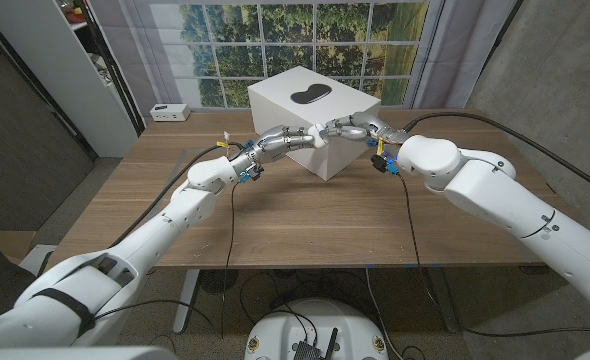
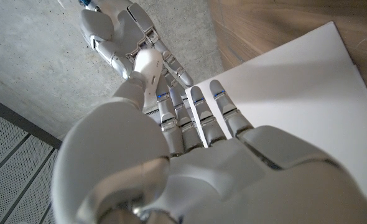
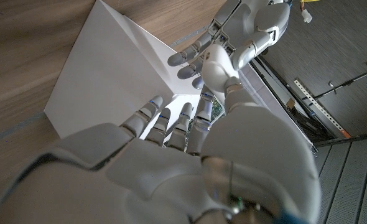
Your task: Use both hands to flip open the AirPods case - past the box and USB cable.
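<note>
A small white AirPods case (image 1: 321, 136) hangs in the air in front of the near corner of a large white box (image 1: 275, 101). My left hand (image 1: 280, 140) and right hand (image 1: 355, 128) meet on it from either side and pinch it between their fingertips. In the left wrist view the case (image 2: 147, 65) sits beyond my left hand (image 2: 202, 149), with my right hand (image 2: 116, 31) on its far side. The right wrist view has the case (image 3: 216, 65) between my right hand (image 3: 171, 162) and my left hand (image 3: 252, 25). I cannot tell how its lid stands.
The box (image 2: 295, 87) (image 3: 115, 74) stands at the back middle of the wooden table (image 1: 305, 220), a black shape (image 1: 313, 97) on its top. A small white device (image 1: 168, 112) lies at the far left corner. Black arm cables (image 1: 411, 215) trail over the table.
</note>
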`<move>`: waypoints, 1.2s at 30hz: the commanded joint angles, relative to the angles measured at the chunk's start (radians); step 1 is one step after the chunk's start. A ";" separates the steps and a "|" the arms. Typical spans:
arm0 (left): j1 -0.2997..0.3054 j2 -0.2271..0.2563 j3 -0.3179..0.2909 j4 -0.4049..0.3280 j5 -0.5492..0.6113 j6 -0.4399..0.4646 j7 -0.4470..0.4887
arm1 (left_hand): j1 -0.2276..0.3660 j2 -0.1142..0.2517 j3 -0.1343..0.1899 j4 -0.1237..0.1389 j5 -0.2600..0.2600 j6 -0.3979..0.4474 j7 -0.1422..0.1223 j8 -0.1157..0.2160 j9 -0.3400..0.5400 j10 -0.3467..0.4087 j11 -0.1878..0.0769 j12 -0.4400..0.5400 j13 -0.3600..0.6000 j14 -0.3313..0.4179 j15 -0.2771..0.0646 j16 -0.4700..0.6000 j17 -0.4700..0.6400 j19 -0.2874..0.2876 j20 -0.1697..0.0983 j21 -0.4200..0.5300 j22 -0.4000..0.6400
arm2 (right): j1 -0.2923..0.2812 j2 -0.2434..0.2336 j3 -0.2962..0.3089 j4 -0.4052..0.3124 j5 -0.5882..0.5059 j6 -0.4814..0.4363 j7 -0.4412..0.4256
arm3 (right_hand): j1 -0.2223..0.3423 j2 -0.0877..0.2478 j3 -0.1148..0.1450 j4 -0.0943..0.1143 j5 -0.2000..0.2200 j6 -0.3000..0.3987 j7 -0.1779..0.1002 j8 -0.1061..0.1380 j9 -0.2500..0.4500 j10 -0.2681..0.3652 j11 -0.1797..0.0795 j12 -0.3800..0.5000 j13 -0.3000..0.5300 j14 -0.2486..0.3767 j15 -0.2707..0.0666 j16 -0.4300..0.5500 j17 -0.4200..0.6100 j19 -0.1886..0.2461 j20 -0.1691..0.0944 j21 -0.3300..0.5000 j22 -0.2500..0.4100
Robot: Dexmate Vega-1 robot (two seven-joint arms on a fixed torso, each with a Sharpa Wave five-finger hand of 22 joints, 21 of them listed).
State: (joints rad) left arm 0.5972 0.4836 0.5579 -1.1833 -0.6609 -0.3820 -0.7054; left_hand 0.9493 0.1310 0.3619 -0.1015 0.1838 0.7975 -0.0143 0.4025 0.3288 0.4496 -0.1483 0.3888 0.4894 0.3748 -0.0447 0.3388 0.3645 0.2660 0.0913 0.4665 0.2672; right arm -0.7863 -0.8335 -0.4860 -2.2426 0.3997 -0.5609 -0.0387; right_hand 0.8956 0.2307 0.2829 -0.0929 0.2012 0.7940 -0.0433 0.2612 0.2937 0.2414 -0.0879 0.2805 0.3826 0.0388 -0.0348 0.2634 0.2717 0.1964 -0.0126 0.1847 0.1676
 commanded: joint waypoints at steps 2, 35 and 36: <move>-0.052 -0.038 0.005 0.093 -0.031 -0.004 -0.123 | 0.030 0.044 0.007 0.008 0.010 0.096 -0.110 -0.008 0.090 -0.022 -0.001 -0.009 0.008 -0.023 -0.059 -0.011 0.005 -0.007 0.000 0.013 0.004 | 0.017 -0.033 0.040 0.092 0.157 0.116 0.133 | -0.051 -0.014 0.168 0.195 -0.001 -0.018 0.013 -0.016 -0.003 -0.018 0.005 -0.008 0.008 -0.018 -0.121 0.006 0.014 -0.017 0.000 0.000 0.003; -0.081 -0.082 -0.009 0.165 -0.067 -0.022 -0.255 | 0.010 0.040 0.011 0.032 0.022 0.064 -0.128 -0.014 0.122 -0.071 -0.015 -0.022 0.031 -0.071 -0.045 -0.034 0.017 -0.040 0.003 0.025 0.002 | -0.007 -0.063 0.049 0.137 0.243 0.242 0.157 | -0.402 -0.072 0.069 0.276 -0.029 -0.025 0.084 -0.056 -0.040 -0.010 0.057 -0.005 0.031 -0.030 -0.082 0.022 0.038 -0.024 0.039 0.011 0.004; -0.082 -0.083 -0.010 0.166 -0.068 -0.022 -0.258 | 0.009 0.039 0.010 0.033 0.023 0.066 -0.129 -0.013 0.124 -0.070 -0.016 -0.022 0.031 -0.072 -0.045 -0.034 0.018 -0.040 0.002 0.026 0.002 | -0.009 -0.064 0.050 0.134 0.242 0.242 0.152 | -0.409 -0.075 0.065 0.275 -0.029 -0.026 0.086 -0.056 -0.041 -0.009 0.059 -0.004 0.031 -0.029 -0.082 0.022 0.037 -0.022 0.041 0.011 0.004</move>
State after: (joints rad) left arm 0.5222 0.4113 0.5537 -1.0345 -0.7113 -0.3973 -0.9136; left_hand 0.9375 0.1428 0.3610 -0.0871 0.1966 0.7654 -0.0459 0.3813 0.3493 0.3765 -0.1534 0.3698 0.5173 0.3105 -0.0412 0.3086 0.3784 0.2288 0.0928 0.4846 0.2670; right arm -0.7769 -0.8802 -0.4428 -2.0888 0.6468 -0.3262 0.1516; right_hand 0.5074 0.1625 0.3579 0.1836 0.1737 0.7641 0.0299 0.2091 0.2550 0.2283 -0.0373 0.2710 0.4108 0.0005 -0.0359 0.2788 0.3086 0.1687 0.0202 0.1898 0.1720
